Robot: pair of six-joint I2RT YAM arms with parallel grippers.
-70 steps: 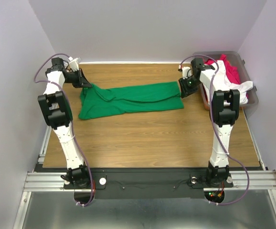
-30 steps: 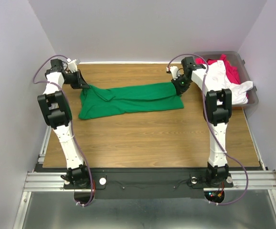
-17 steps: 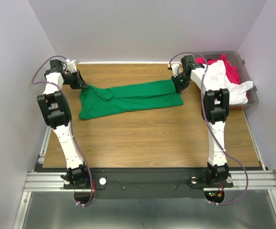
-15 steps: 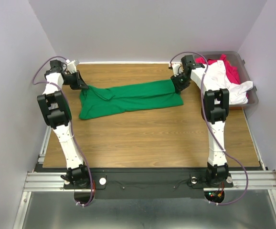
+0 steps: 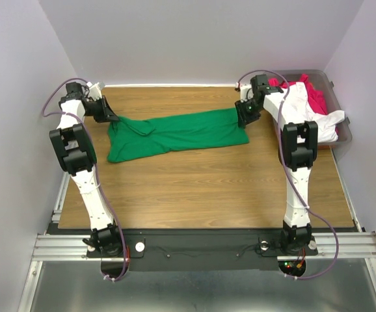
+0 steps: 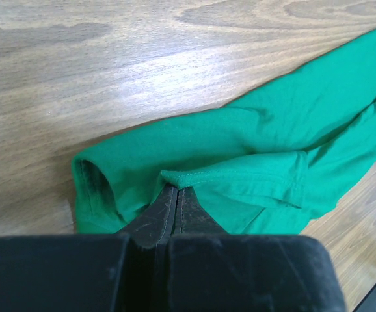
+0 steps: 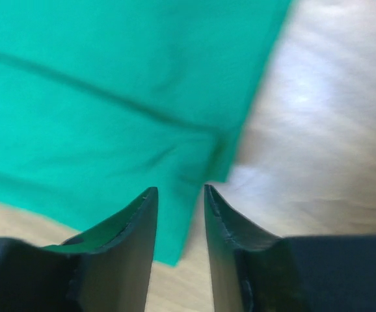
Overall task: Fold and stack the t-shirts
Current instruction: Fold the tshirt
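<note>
The green t-shirt (image 5: 175,134) lies stretched across the far half of the table, bunched at its left end. My left gripper (image 5: 114,117) is shut on a hem fold at that left end, which shows in the left wrist view (image 6: 178,188) with green cloth (image 6: 292,143) around it. My right gripper (image 5: 243,117) is open over the shirt's right edge, holding nothing; in the right wrist view (image 7: 180,190) the green cloth (image 7: 110,97) lies below the jaws. The white t-shirt (image 5: 305,107) and the red t-shirt (image 5: 315,96) lie in the bin.
The grey-brown plastic bin (image 5: 344,133) stands at the table's far right corner, just behind my right arm. The wooden table (image 5: 201,188) reaches to the near edge in front of the shirt. Grey walls close in the back and both sides.
My right gripper has let go of the shirt's right edge, shifted slightly left, and now hovers open over that edge. The left gripper keeps its hold.
</note>
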